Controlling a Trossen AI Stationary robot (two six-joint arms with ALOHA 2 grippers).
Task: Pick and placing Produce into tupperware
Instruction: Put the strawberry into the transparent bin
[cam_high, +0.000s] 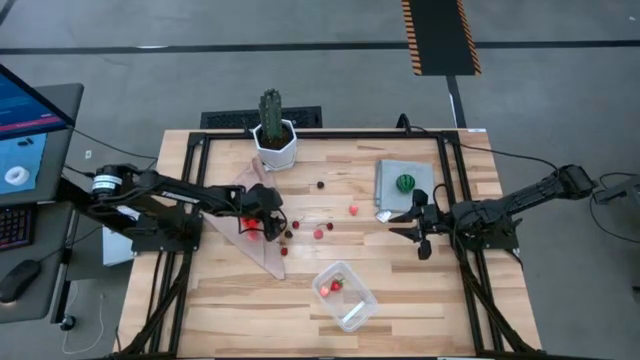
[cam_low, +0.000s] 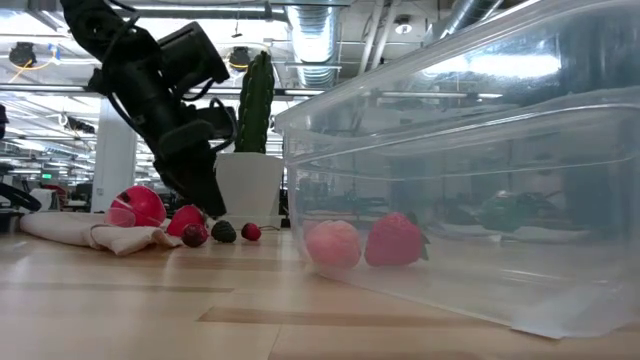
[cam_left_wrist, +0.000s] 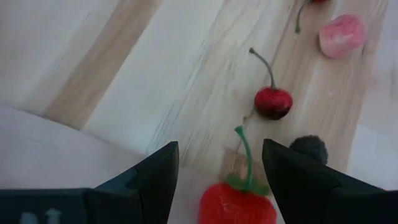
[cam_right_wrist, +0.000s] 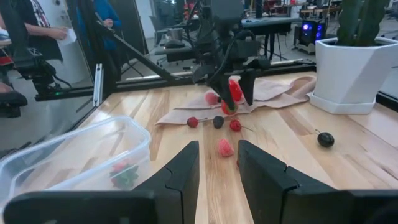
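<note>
My left gripper (cam_high: 257, 224) hangs open over the edge of a beige cloth (cam_high: 262, 250). In the left wrist view its fingers (cam_left_wrist: 219, 149) stand on either side of a red strawberry-like piece with a green stem (cam_left_wrist: 238, 204). A cherry (cam_left_wrist: 272, 102), a dark berry (cam_left_wrist: 309, 148) and a pink piece (cam_left_wrist: 341, 34) lie on the wood just beyond. The clear tupperware (cam_high: 365, 300) sits near the table's near edge, with red pieces (cam_high: 333, 286) inside. The green striped ball (cam_high: 405, 183) rests on the grey mat. My right gripper (cam_high: 417, 228) waits open at the right. My left gripper comes down at the red strawberry-like piece (cam_left_wrist: 238, 204) from above, slanting, with a finger on each side. A gap shows beside one finger. I cannot tell whether the other finger (cam_left_wrist: 292, 180) touches the piece. The piece lies at the cloth's edge.
A cactus in a white pot (cam_high: 273, 135) stands at the far edge. Loose red pieces (cam_high: 353, 210) (cam_high: 318, 233) and a dark berry (cam_high: 320, 184) lie mid-table. A black frame runs round the table. People and desks show beyond the table in the right wrist view.
</note>
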